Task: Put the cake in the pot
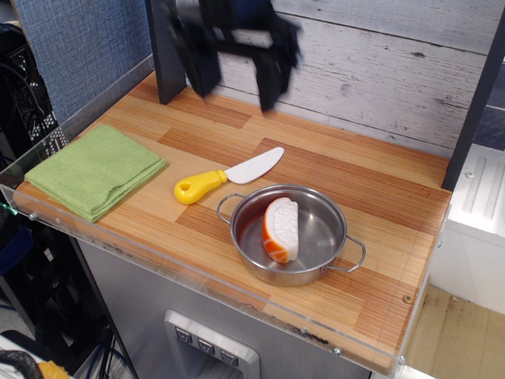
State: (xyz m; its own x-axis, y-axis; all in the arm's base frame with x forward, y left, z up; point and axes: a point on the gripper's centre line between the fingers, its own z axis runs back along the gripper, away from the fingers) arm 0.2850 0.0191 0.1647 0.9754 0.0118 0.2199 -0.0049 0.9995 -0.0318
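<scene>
The cake (281,230) lies inside the pot (329,251), tipped on its side with the white flat base facing up and right and the orange edge down. The shiny steel pot stands near the front edge of the wooden table, its two wire loop handles at left and right. My gripper (233,75) is raised high above the back of the table, blurred, well clear of the pot. Its two dark fingers (200,71) hang apart and hold nothing.
A white toy knife with a yellow handle (226,178) lies just left of and behind the pot. A folded green cloth (95,170) lies at the table's left end. A dark post (165,51) stands at the back left, before a plank wall.
</scene>
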